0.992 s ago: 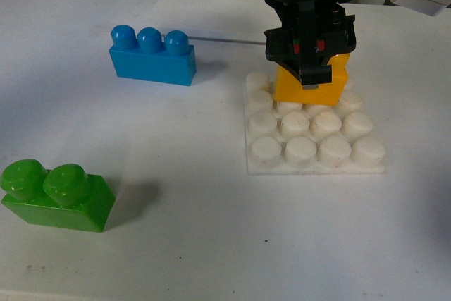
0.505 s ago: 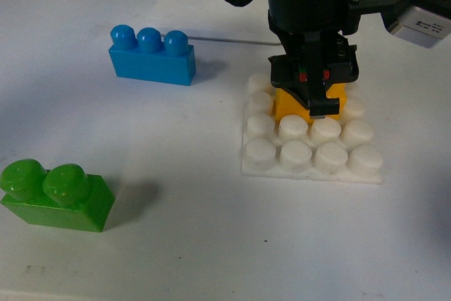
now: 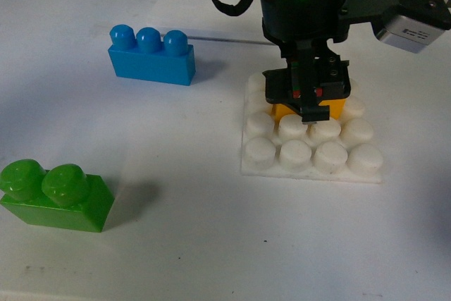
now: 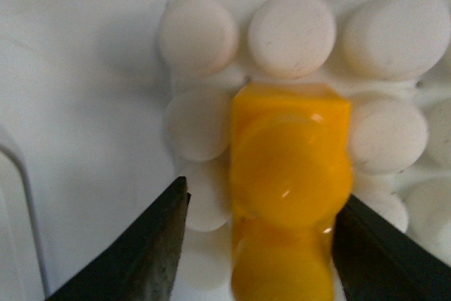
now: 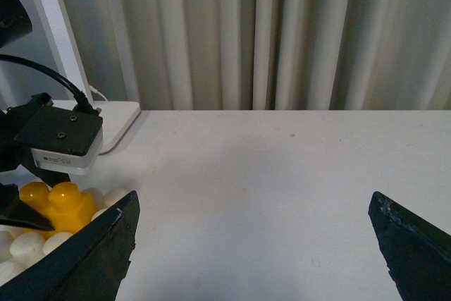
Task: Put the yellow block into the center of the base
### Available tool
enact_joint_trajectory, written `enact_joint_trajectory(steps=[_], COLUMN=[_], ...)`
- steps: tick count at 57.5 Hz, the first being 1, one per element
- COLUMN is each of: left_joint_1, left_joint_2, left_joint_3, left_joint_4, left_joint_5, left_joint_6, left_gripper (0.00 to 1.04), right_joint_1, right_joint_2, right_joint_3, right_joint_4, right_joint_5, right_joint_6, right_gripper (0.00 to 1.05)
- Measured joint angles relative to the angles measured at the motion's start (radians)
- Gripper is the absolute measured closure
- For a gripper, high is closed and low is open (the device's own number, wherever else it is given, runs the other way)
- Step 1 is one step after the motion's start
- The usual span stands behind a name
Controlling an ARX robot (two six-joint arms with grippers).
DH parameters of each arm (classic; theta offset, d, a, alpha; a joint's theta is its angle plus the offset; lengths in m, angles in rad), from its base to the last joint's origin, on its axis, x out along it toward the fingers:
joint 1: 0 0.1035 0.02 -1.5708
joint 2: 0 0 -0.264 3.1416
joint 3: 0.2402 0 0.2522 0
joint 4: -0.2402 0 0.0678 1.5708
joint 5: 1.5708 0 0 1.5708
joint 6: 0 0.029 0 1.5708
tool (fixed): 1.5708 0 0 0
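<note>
The yellow block (image 3: 282, 111) sits low among the round studs of the white base (image 3: 313, 156), around its middle rows, and is mostly hidden in the front view by my left gripper (image 3: 308, 100). In the left wrist view the yellow block (image 4: 289, 167) lies between the two dark fingers (image 4: 151, 252), surrounded by the base's studs (image 4: 290, 33). My left gripper (image 4: 262, 199) is open, with a gap showing on one side of the block. My right gripper (image 5: 254, 244) is open wide over bare table, off to the side of the yellow block (image 5: 60, 202).
A blue three-stud brick (image 3: 152, 56) stands at the back left and a green two-stud brick (image 3: 56, 195) at the front left. A white lamp stand (image 5: 116, 121) with its pole (image 5: 53, 33) is behind the base. Curtains close off the far edge.
My left gripper came down with the yellow block, which now sits lower among the studs. The base shifted slightly on the table.
</note>
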Motion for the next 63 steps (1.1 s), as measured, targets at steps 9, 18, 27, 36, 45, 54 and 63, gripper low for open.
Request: enact_joint_trajectory(steps=[9,18,27,36,45,54,63], left_joint_1=[0.032,0.059,0.09,0.131,0.195,0.28,0.331], left_joint_2=[-0.036,-0.154,-0.326,-0.499,-0.692,-0.977,-1.237], left_joint_3=[0.002,-0.035,-0.185,-0.443,-0.702,-1.041,-1.307], left_joint_4=[-0.001,0.031,0.154,0.421,0.686,0.964,1.002], left_joint_5=[-0.004,-0.005,-0.013,-0.049,-0.077,-0.137,-0.268], left_joint_6=[0.02,0.056,0.084,0.058,-0.059,-0.349,-0.622], left_gripper=[0.24,0.05,0.06,0.06,0.06,0.06,0.06], right_joint_1=[0.0,0.0,0.0,0.0,0.0,0.0,0.0], right_joint_2=[0.0,0.0,0.0,0.0,0.0,0.0,0.0], right_joint_3=[0.0,0.0,0.0,0.0,0.0,0.0,0.0], right_joint_4=[0.0,0.0,0.0,0.0,0.0,0.0,0.0], right_joint_5=[0.0,0.0,0.0,0.0,0.0,0.0,0.0], right_joint_6=[0.0,0.0,0.0,0.0,0.0,0.0,0.0], right_gripper=[0.09,0.09,0.09,0.09,0.09,0.09,0.09])
